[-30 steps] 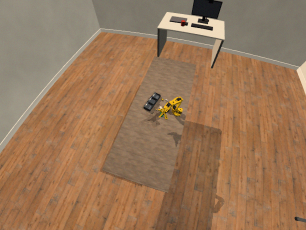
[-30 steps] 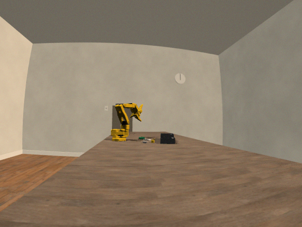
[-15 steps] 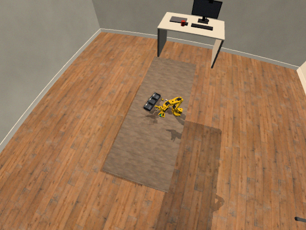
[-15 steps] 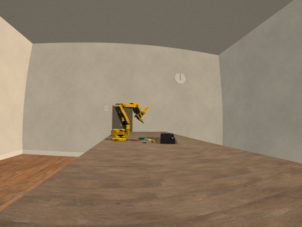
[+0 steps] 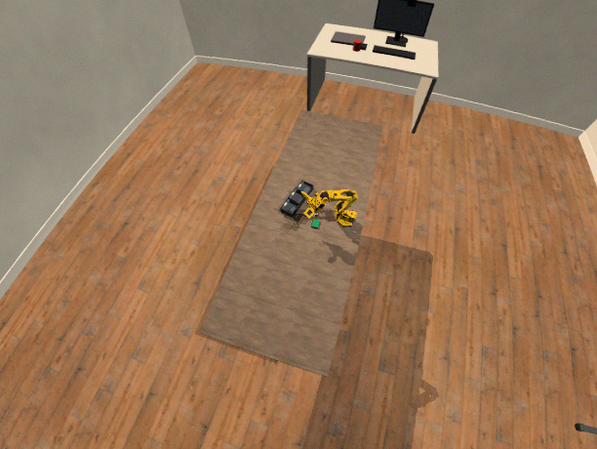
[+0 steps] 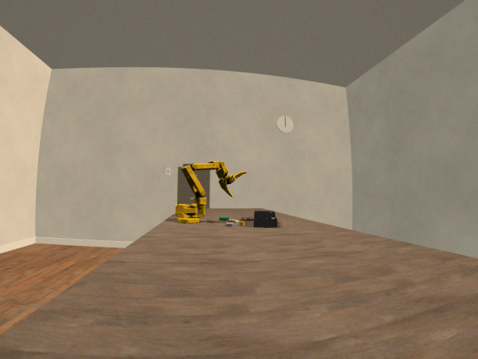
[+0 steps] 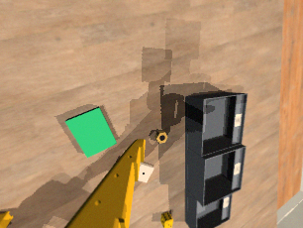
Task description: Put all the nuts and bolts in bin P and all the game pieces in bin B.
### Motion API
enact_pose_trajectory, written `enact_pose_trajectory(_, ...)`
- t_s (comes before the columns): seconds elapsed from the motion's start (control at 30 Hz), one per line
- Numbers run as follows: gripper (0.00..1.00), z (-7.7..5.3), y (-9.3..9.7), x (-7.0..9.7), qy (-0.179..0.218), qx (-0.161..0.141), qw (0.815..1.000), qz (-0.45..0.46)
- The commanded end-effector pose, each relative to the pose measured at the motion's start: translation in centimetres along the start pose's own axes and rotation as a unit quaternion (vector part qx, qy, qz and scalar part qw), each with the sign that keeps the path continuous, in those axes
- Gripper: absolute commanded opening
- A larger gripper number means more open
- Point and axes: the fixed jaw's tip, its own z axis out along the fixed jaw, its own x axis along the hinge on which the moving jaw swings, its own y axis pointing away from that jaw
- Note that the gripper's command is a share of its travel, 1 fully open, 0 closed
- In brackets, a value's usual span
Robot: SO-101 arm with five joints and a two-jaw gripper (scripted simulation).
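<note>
My yellow arm holds its gripper (image 6: 233, 183) open and empty, high above the table top; it also shows from above (image 5: 308, 207). In the wrist view one yellow jaw (image 7: 119, 185) crosses the lower middle. Beside it lie a brass nut (image 7: 160, 137), a white die (image 7: 145, 172) and a small yellow piece (image 7: 167, 218) at the bottom edge. A dark shadow of my arm lies near the bins. A row of three black bins (image 7: 215, 159) with small white labels stands at the right; I cannot read the letters.
A flat green card (image 7: 90, 131) lies left of the jaw, also seen in the overhead view (image 5: 315, 224). The table's edge runs just beyond the bins at the right. In the side view the bins (image 6: 265, 218) stand right of the small things.
</note>
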Motion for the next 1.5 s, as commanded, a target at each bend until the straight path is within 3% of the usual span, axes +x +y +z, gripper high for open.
enact_pose_trajectory(0.0, 1.00, -0.8, -1.3, 1.2, 0.025, 0.005, 0.994, 0.103)
enact_pose_trajectory(0.2, 1.00, -1.3, -1.8, 3.5, 0.071, 0.004, 0.968, 0.242)
enact_pose_trajectory(0.3, 1.00, -1.7, -2.0, 4.9, 0.100, 0.005, 0.938, 0.331)
enact_pose_trajectory(0.4, 1.00, -1.8, -2.0, 5.0, 0.101, 0.005, 0.937, 0.335)
enact_pose_trajectory(0.67, 1.00, -2.9, -2.0, 7.8, 0.155, 0.014, 0.846, 0.510)
enact_pose_trajectory(0.83, 1.00, -3.3, -1.9, 8.7, 0.171, 0.018, 0.809, 0.562)
enact_pose_trajectory(1.07, 1.00, -3.4, -1.9, 9.0, 0.177, 0.020, 0.795, 0.580)
enact_pose_trajectory(1.47, 1.00, -3.4, -1.9, 9.0, 0.177, 0.020, 0.794, 0.581)
